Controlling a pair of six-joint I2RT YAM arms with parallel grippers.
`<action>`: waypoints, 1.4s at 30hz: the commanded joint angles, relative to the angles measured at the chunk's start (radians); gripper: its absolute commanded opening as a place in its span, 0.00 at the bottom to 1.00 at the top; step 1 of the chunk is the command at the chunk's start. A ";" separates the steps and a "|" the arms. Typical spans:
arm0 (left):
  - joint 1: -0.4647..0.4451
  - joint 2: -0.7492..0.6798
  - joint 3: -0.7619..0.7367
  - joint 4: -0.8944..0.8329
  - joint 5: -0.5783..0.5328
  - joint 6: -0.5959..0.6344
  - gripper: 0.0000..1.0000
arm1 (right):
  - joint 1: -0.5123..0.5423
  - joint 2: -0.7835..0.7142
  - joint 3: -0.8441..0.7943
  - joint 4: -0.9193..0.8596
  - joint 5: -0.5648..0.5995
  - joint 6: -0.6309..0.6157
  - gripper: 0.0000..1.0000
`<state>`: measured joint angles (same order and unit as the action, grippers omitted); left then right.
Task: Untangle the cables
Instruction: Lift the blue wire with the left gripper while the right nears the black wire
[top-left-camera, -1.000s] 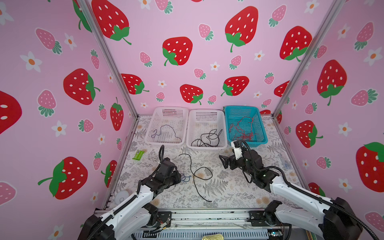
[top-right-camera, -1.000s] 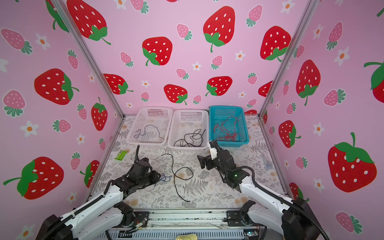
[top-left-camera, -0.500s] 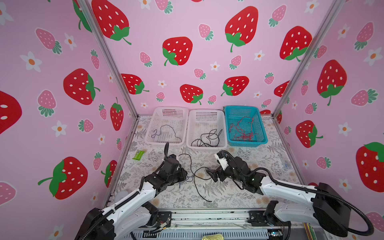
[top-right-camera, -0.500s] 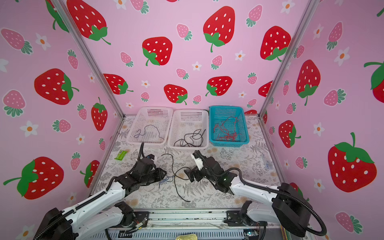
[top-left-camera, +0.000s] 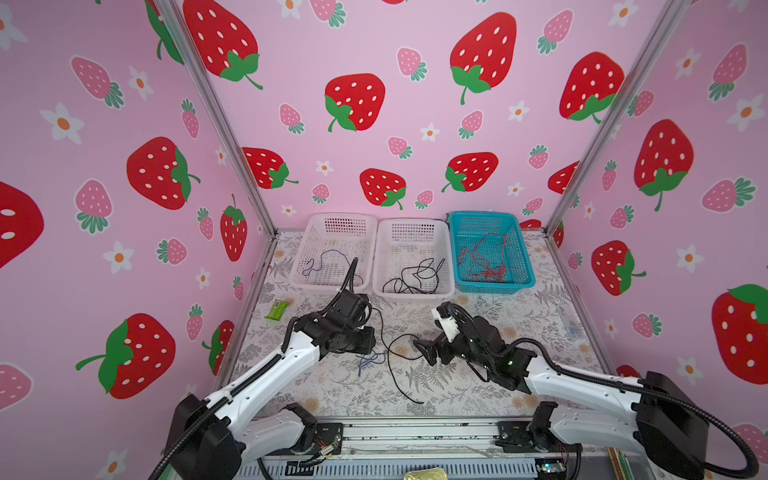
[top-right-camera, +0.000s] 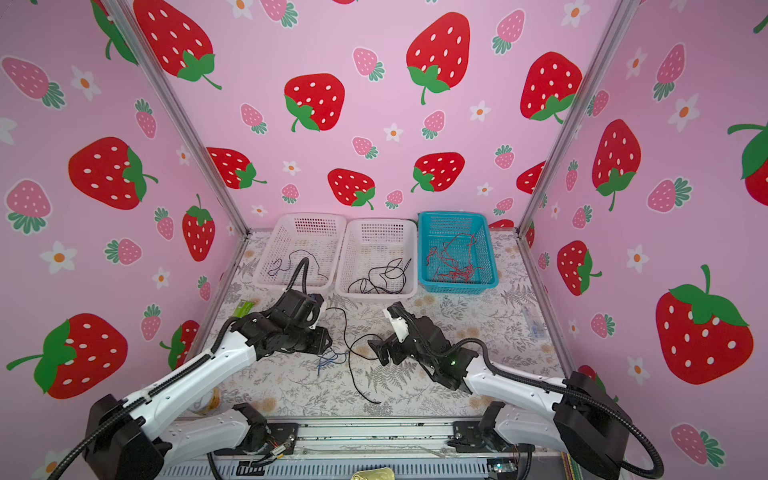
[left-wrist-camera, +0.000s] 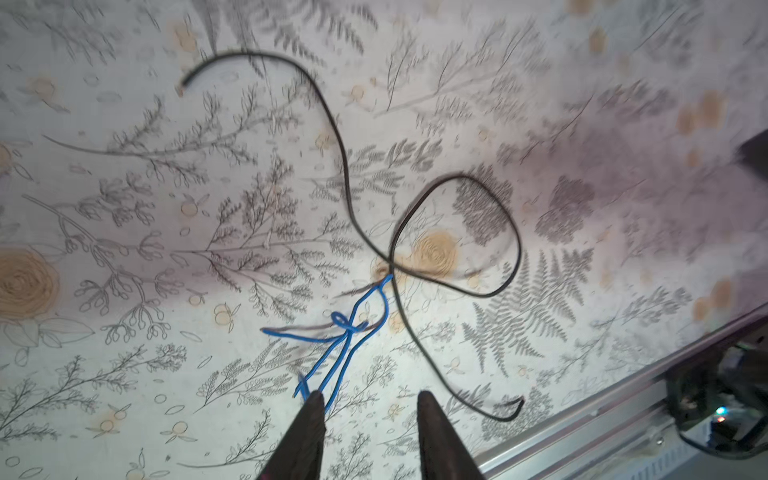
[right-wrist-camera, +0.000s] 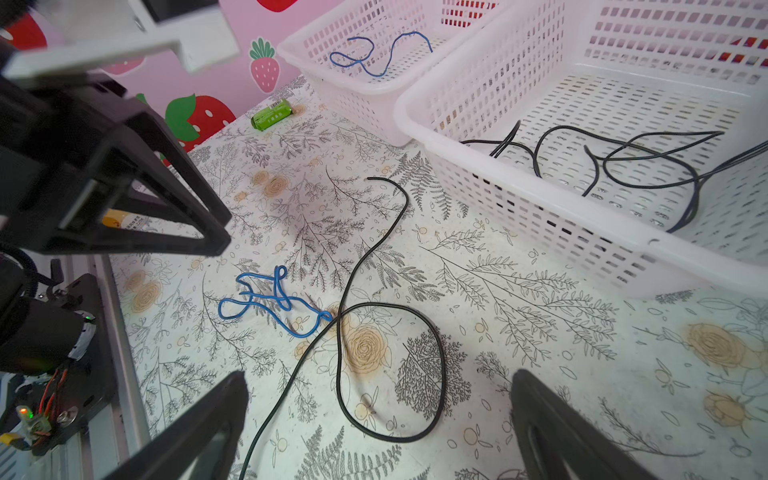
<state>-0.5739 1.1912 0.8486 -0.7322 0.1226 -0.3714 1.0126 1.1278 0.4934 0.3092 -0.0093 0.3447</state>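
While the left end effector (left-wrist-camera: 370, 397) narrows its jaws beside the blue cable (left-wrist-camera: 351, 328), the right end effector (right-wrist-camera: 378, 376), jaws wide apart, has arrived over the black cable (right-wrist-camera: 338, 353). Drawing the two apart looks to be next.

White links (top-left-camera: 270, 374), black joints (top-left-camera: 332, 336), ribbed black hoses (top-left-camera: 351, 274)

Legible text — none found.
Green packet (right-wrist-camera: 272, 115), by the left edge of the table (top-left-camera: 540, 307), in front of the leftmost white basket (right-wrist-camera: 357, 104): wrapper print too small to read.
Yellow label (right-wrist-camera: 120, 218), partly hidden in the right wrist view: one line of dark characters — blurred, unreadable.
Gold plate (top-left-camera: 424, 473), below the table's front edge: lettering cannot be made out.
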 joint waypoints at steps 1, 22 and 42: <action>-0.014 0.055 0.001 -0.074 0.008 0.068 0.40 | 0.005 -0.055 -0.019 -0.011 0.030 0.005 1.00; -0.041 0.210 0.021 -0.081 -0.054 0.062 0.26 | 0.004 -0.108 -0.057 -0.002 0.055 0.008 1.00; -0.040 0.024 0.118 -0.160 -0.115 0.041 0.00 | 0.005 -0.164 -0.090 -0.021 0.100 0.028 1.00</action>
<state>-0.6128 1.2976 0.8791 -0.8398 0.0528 -0.3183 1.0126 0.9985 0.4160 0.2901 0.0494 0.3668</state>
